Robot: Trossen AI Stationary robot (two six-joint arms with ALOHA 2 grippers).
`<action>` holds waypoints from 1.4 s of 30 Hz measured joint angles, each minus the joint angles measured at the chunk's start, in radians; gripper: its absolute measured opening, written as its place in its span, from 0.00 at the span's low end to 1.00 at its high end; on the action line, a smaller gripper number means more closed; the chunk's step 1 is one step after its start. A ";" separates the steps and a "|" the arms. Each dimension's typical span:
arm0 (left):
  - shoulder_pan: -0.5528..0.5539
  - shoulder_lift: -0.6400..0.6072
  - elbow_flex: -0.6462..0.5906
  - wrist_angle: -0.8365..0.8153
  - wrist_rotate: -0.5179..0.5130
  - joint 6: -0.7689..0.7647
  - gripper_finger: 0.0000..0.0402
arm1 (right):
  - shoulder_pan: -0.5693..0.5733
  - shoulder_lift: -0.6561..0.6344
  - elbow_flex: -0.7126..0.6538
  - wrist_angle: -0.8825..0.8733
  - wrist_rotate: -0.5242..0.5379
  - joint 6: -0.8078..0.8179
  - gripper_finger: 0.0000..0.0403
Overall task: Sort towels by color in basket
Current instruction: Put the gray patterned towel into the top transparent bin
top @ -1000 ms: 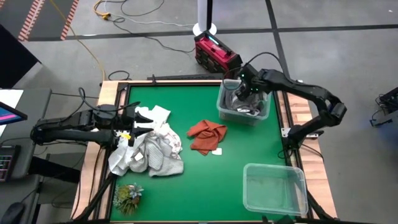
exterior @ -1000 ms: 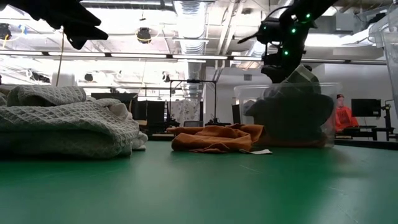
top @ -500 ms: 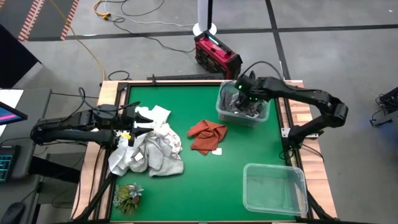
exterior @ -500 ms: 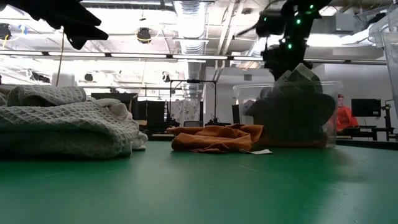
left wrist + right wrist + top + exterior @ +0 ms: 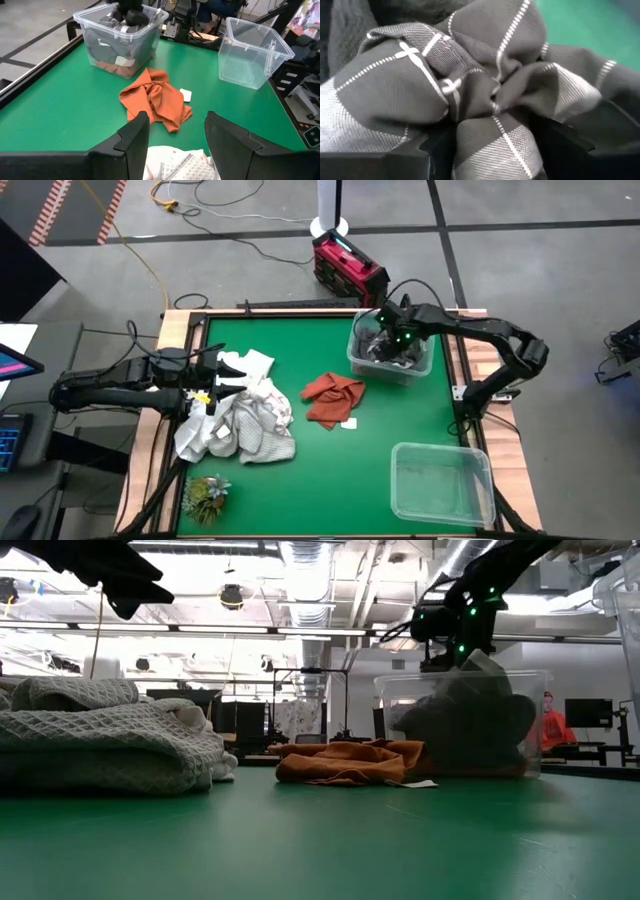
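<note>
A grey-checked towel point(image 5: 485, 85) lies bunched on top of dark towels in the far clear basket point(image 5: 356, 358). My right gripper point(image 5: 393, 344) is open and points down into that basket, with its fingers on either side of the bunch. A rust-orange towel point(image 5: 332, 398) lies crumpled on the green table mid-way. White and pale grey towels point(image 5: 240, 422) are heaped at the left. My left gripper point(image 5: 175, 132) hovers open above that heap and touches nothing. My right gripper comes from above, pointing steeply down. Its open fingers point(image 5: 437, 150) sit against the gathered top folds of the grey-checked towel point(image 5: 492, 107), which bulge up between them. The towel rests on the dark cloths in the basket and is not lifted.
A second clear basket point(image 5: 442, 482) stands at the near right with nothing in it. A small green leafy tuft point(image 5: 207, 492) lies at the near left corner. Bare green table lies between the orange towel and the near edge.
My right gripper has sunk into the far basket onto the grey-checked towel and tipped to point more steeply down. It has stayed open.
</note>
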 joint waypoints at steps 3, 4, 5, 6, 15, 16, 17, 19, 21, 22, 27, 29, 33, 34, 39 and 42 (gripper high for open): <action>0.000 0.000 0.000 0.002 0.000 0.001 0.45 | -0.025 -0.021 0.056 -0.091 -0.029 0.017 0.67; 0.000 0.000 0.000 0.002 0.000 0.001 0.45 | -0.033 -0.027 0.076 -0.123 -0.031 0.028 0.67; 0.000 0.000 0.000 0.001 0.000 0.001 0.45 | -0.043 -0.033 0.092 -0.149 -0.031 0.038 0.67; 0.000 0.000 0.000 0.001 0.000 0.001 0.45 | -0.052 -0.037 0.100 -0.168 -0.030 0.050 0.67; 0.000 0.000 0.000 -0.003 0.000 0.005 0.45 | -0.080 0.060 0.027 -0.110 0.096 0.105 0.67; 0.000 0.000 0.000 -0.003 0.000 0.005 0.45 | -0.071 0.081 0.021 -0.094 0.094 0.108 0.67; 0.000 0.000 0.000 -0.003 0.000 0.005 0.45 | -0.063 0.102 0.023 -0.101 0.098 0.103 0.67; 0.000 0.000 0.000 0.000 0.000 0.006 0.45 | -0.046 0.138 0.037 -0.115 0.107 0.081 0.67; 0.000 0.000 0.000 0.002 0.000 0.014 0.45 | -0.042 0.162 0.078 -0.185 0.117 0.079 0.67; 0.000 0.000 0.000 0.004 0.000 0.016 0.45 | -0.042 0.167 0.101 -0.230 0.138 0.087 0.67; 0.000 0.000 0.000 0.007 0.000 0.017 0.45 | -0.025 0.171 0.203 -0.423 0.316 0.148 0.67; 0.000 0.000 0.000 0.005 -0.001 0.017 0.45 | -0.001 0.190 0.205 -0.445 0.386 0.111 0.67; 0.000 0.000 0.000 0.003 -0.001 0.024 0.45 | 0.070 0.271 0.191 -0.447 0.524 0.031 0.67; 0.000 0.000 0.000 0.003 0.000 0.024 0.45 | 0.086 0.295 0.189 -0.446 0.555 0.029 0.67; 0.000 0.000 0.000 0.003 -0.001 0.024 0.45 | 0.138 0.409 0.199 -0.449 0.627 -0.032 0.67; 0.000 0.000 0.000 0.004 0.000 0.024 0.45 | 0.157 0.433 0.229 -0.505 0.674 -0.062 0.67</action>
